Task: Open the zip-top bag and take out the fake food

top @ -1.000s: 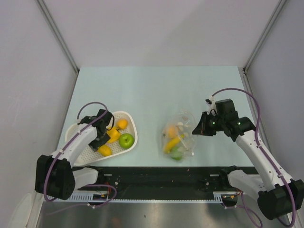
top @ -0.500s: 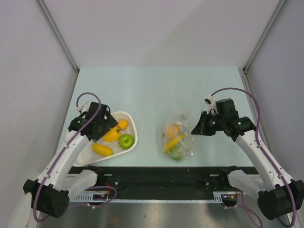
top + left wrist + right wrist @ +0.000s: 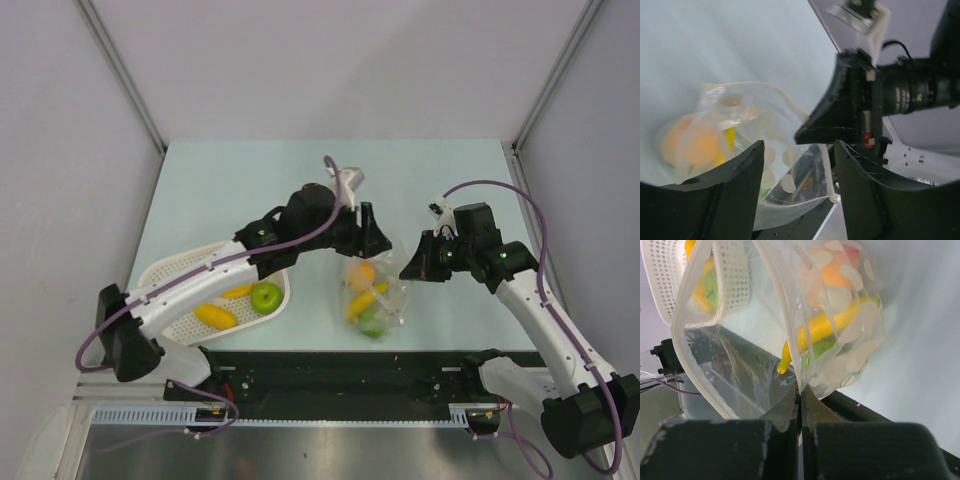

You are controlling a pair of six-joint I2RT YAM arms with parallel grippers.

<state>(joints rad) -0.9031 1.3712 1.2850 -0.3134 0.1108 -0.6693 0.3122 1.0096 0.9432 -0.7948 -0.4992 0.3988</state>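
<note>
So here's where I'm at: my right gripper [image 3: 800,391] is clamped shut on one lip of the clear crinkly zip-top bag [image 3: 385,300], which lies on the pale blue worktop [image 3: 250,180] near the front edge, about midway between the two arms. I'm pinching it there so the mouth stands up and gapes toward the other arm instead of flopping flat. The left gripper [image 3: 799,146] hangs right over that mouth, jaws apart and nothing in them, lined up to dip in. Inside are small plastic fruits [image 3: 366,290]: a yellow plastic banana [image 3: 826,326], a round orange piece [image 3: 690,142] and something green underneath. The white perforated plastic basket [image 3: 180,325] off to the left holds a round green apple [image 3: 266,296] and a couple of bananas, so I'd call the job partway done. My worry is that the slippery film drags along with whatever gets pulled out, which is why that right-hand pinch matters.
</note>
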